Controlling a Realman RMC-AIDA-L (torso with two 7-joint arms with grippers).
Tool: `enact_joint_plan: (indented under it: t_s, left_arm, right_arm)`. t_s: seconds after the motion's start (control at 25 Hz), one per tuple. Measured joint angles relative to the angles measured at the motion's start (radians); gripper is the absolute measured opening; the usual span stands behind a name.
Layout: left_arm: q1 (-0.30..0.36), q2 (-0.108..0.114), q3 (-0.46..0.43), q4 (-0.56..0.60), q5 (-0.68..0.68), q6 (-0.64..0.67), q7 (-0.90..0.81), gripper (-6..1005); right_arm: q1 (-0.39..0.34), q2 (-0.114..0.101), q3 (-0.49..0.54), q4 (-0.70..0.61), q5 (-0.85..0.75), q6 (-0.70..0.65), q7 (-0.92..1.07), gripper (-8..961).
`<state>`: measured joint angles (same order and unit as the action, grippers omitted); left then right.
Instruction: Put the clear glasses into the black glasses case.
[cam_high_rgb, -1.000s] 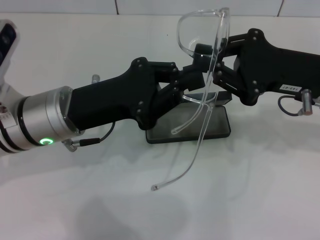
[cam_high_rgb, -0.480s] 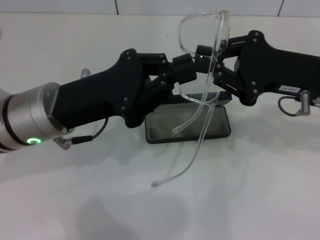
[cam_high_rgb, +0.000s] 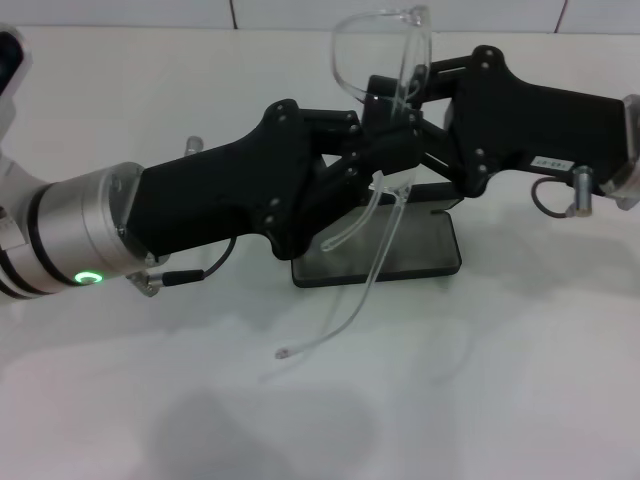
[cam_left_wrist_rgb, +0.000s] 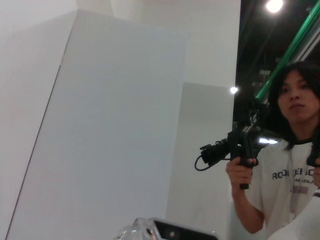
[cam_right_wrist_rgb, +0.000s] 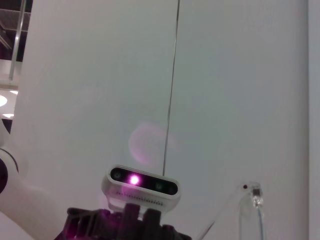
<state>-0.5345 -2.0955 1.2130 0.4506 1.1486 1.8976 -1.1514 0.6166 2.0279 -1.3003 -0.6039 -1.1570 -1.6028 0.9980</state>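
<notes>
The clear glasses are up in the air above the worktop, the wraparound lens uppermost and the two long temple arms hanging down and forward, their tips clear of the surface. Directly beneath and behind them lies the black glasses case, open, its grey lining facing up, with nothing inside. So the lifting part looks done, while the placing is not: the temples appear unfolded, which I judge would have to be dealt with, or the frame at least turned to lie along the case, before it can be lowered in and let go. The right end effector reaches in from the right, and its fingers appear closed on the frame near the lens edge and hinge, carrying the glasses. The left end effector comes in from the left and meets the frame just below, near where a temple arm starts; the dark linkages of both overlap there, so although its fingers are closed, I cannot tell whether it truly pinches the temple. The right wrist view shows a camera unit, dark gripper parts and a clear hinge corner of the frame against a pale wall.
</notes>
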Motion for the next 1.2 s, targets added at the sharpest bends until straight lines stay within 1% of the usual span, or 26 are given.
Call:
enact_joint_plan:
  t_s: [0.36,0.52,1.2]
  left_arm:
    - [0.008,-0.002,0.0,-0.007,-0.008,-0.074,0.008,58]
    - [0.0,-0.001,-0.003,-0.024,-0.008,-0.077,0.008,58]
    - [0.004,-0.001,-0.006,-0.026,-0.009,-0.077,0.01,57]
  right_arm:
    - [0.016,0.0,-0.036,0.009,0.046,0.009,-0.02,126]
    - [0.018,0.0,-0.038,0.009,0.048,0.009,-0.021,127]
    - [0.015,0.0,-0.061,0.009,0.049,0.006,-0.021,128]
